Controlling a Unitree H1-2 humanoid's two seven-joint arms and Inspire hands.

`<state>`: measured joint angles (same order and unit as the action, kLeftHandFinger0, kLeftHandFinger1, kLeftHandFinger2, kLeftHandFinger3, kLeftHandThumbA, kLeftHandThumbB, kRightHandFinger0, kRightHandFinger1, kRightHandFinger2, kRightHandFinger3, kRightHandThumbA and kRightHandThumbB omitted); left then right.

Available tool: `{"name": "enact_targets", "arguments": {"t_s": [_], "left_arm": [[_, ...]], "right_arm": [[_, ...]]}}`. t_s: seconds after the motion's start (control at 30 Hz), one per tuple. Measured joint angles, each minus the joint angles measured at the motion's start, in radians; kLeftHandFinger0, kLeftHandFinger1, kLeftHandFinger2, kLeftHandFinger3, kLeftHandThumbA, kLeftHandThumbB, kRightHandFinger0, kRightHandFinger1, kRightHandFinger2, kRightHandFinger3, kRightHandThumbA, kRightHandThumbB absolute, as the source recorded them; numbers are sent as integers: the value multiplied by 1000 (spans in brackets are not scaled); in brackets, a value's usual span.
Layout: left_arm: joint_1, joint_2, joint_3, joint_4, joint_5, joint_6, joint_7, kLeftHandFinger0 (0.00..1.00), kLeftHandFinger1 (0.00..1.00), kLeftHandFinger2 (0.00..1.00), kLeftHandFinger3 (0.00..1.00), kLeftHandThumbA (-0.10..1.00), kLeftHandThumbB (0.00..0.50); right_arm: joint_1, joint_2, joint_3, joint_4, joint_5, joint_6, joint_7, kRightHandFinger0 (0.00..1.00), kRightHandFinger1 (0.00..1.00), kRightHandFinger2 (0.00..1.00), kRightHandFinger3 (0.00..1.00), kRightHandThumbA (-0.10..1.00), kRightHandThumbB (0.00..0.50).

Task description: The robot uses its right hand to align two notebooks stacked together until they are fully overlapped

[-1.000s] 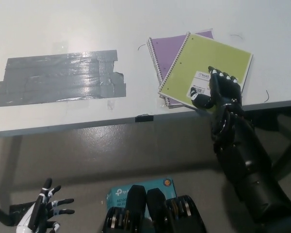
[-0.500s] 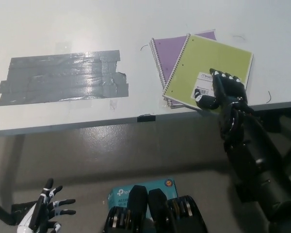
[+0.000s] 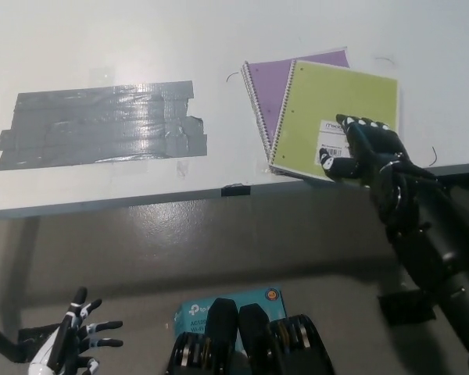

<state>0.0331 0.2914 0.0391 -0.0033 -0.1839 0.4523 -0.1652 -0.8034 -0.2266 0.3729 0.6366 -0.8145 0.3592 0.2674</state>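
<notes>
- The black right robot hand (image 3: 365,150) is pressing flat on the near right corner of the green spiral notebook (image 3: 336,117), over its white barcode label (image 3: 333,135); it is grasping nothing, its fingers are lying slightly curled on the cover.
- The green notebook is lying on top of the purple spiral notebook (image 3: 267,82), which is showing to the far left of the robot hand, along the left side and far edge of the green one. The two are overlapping but not squared up.
- To do this step well, the robot hand is best keeping light downward pressure and sliding only the top cover toward the purple one's spiral edge, turning it a little so the bindings run parallel. Pressing too hard would likely drag both books together.
- Both are lying close to the near edge of the white surface (image 3: 141,39), so pushing away from that edge looks safer.
- The white left robot hand (image 3: 70,342) is resting low at the robot's left, well apart from the surface, fingers spread and empty.
- Count: two notebooks, one patch of grey tape (image 3: 102,123) well to the left of the working hand, one teal box (image 3: 189,312) on the floor.
</notes>
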Motion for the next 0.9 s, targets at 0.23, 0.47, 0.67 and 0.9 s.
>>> {"name": "enact_targets", "arguments": {"t_s": [0.23,0.47,0.67,0.9], "left_arm": [[1,0,-8,0,4,0,0,332,579,711,1000,1000,490],[2,0,-9,-1,4,0,-12,356,632,736,1000,1000,464],[1,0,-9,-1,8,1,-17,380,631,723,1000,1000,480],[0,0,-10,-1,12,0,-18,413,653,739,1000,1000,488]], "right_arm": [[3,-34,48,-9,23,-42,6,1000,1000,1000,1000,1000,500],[-2,-67,87,-7,44,-82,7,1000,1000,1000,1000,1000,500],[-21,-96,130,9,58,-125,9,1000,1000,1000,1000,1000,500],[-45,-125,181,25,58,-152,21,1000,1000,1000,1000,1000,500]]}}
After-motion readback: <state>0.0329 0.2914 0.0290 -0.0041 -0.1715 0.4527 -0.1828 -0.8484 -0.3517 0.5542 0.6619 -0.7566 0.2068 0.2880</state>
